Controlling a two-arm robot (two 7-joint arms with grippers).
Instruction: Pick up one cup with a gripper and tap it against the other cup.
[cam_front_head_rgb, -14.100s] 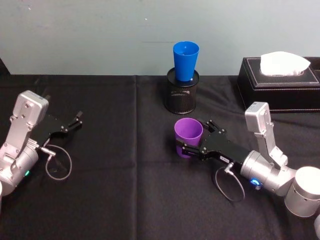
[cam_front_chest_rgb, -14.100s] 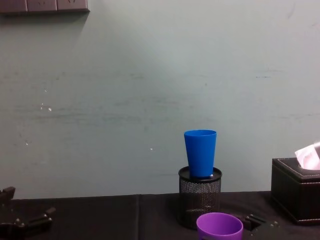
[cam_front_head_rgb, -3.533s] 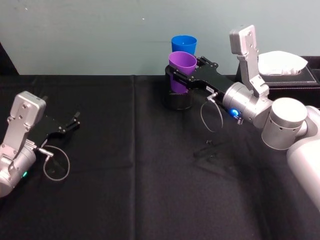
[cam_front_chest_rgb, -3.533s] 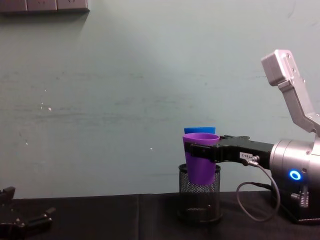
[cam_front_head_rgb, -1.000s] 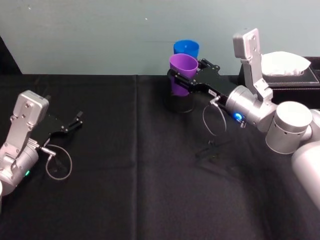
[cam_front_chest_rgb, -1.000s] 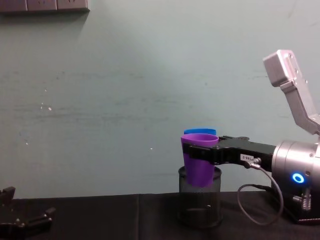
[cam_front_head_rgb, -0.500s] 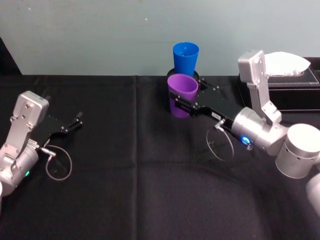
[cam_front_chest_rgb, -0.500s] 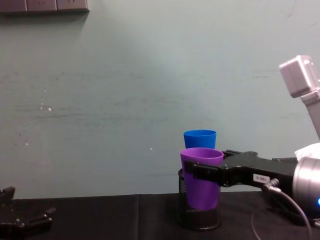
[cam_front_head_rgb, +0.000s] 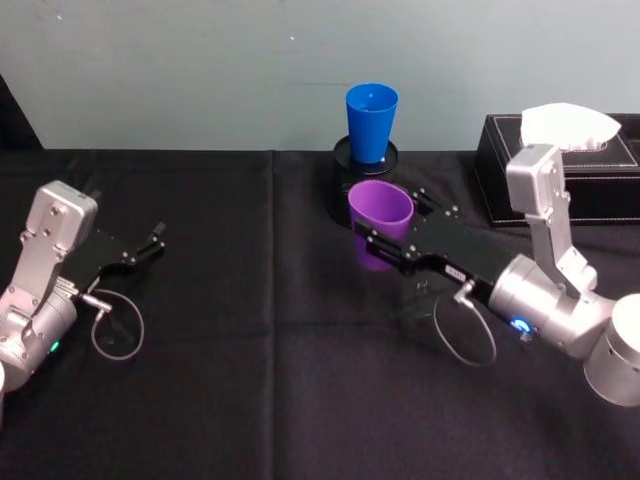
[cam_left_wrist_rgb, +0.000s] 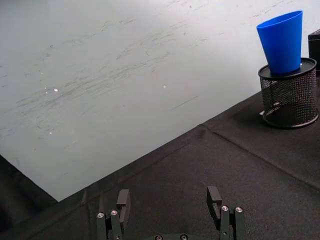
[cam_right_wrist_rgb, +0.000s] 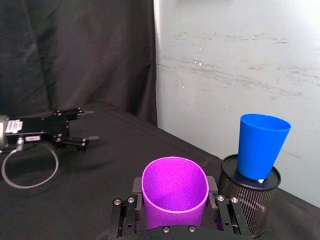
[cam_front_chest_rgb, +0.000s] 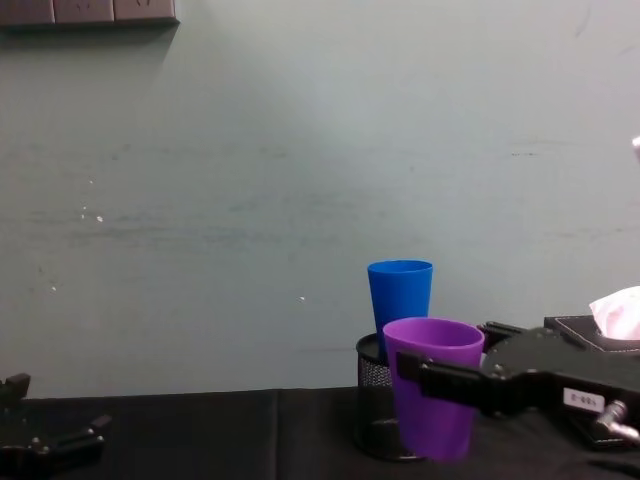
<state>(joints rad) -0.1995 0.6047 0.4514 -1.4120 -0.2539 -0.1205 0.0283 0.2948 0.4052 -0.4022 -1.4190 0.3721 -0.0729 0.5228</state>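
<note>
The purple cup (cam_front_head_rgb: 380, 232) is upright, with my right gripper (cam_front_head_rgb: 392, 220) shut on its sides. It hangs low over the black cloth, just in front of the black mesh pen holder (cam_front_head_rgb: 342, 178). The blue cup (cam_front_head_rgb: 372, 120) stands on top of that holder, higher than the purple cup and apart from it. In the right wrist view the purple cup (cam_right_wrist_rgb: 174, 192) sits between the fingers, and the blue cup (cam_right_wrist_rgb: 261, 145) is beyond it. The chest view has the purple cup (cam_front_chest_rgb: 433, 400) overlapping the blue cup (cam_front_chest_rgb: 400, 298). My left gripper (cam_front_head_rgb: 155, 243) rests open at the left.
A black tissue box (cam_front_head_rgb: 560, 175) with a white tissue (cam_front_head_rgb: 565, 125) stands at the back right, close to my right arm. The pale green wall runs right behind the holder. A loose cable loop (cam_front_head_rgb: 465, 335) hangs below the right wrist. Black cloth covers the table.
My right gripper has carried the purple cup down and back toward me, away from the blue cup's rim to a spot in front of the holder. The left arm has not moved.
</note>
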